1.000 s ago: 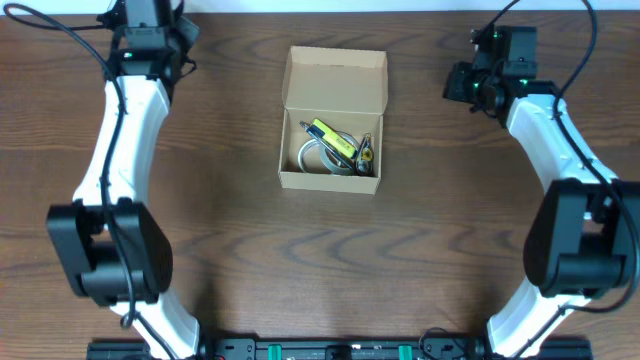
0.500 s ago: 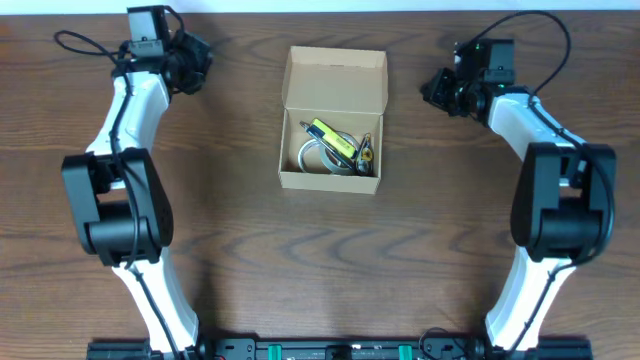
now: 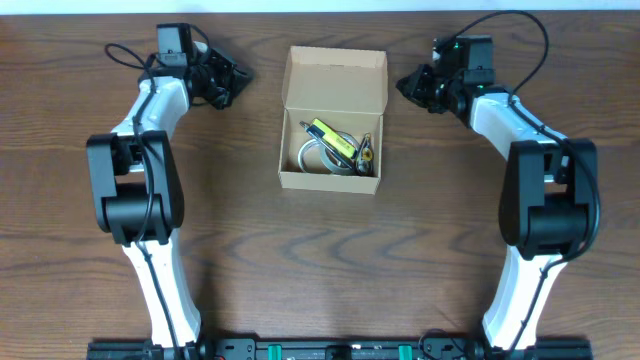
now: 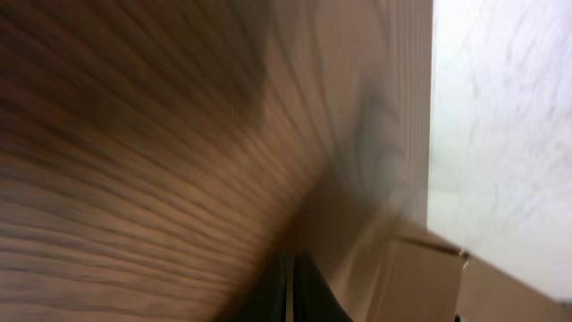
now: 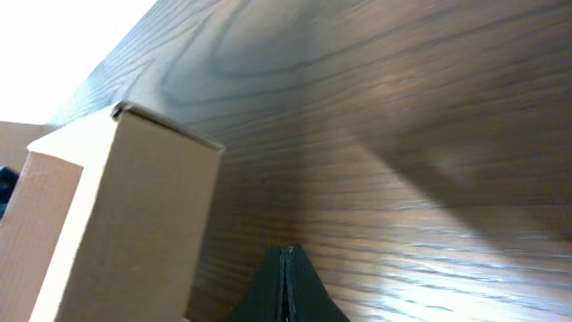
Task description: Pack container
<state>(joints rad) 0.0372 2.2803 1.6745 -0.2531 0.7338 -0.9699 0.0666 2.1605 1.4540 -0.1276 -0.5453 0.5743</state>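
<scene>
So the box (image 3: 331,150) is loaded, lid (image 3: 336,78) open at the far side. Both clenched empty, left gripper (image 3: 240,76) and right gripper (image 3: 403,84) flank it, probably to fold it shut.

Bearings are taken with the far edge of the worktop (image 3: 300,270) as twelve o'clock.

1. The container (image 3: 335,78) sits on the worktop, a little toward twelve o'clock from centre. Its lid flap is open on the twelve o'clock side.
2. In its compartment a ring-shaped item (image 3: 312,160) lies toward the nine o'clock wall. An elongated item (image 3: 331,139) rests across it. A smaller item (image 3: 367,152) sits by the three o'clock wall.
3. The left pincer (image 3: 238,76) stands at ten o'clock of the container, near it but apart.
4. The right pincer (image 3: 405,84) stands at two o'clock, also near but apart.
5. Both arms reach up from the six o'clock edge, one on either side of the container.
</scene>
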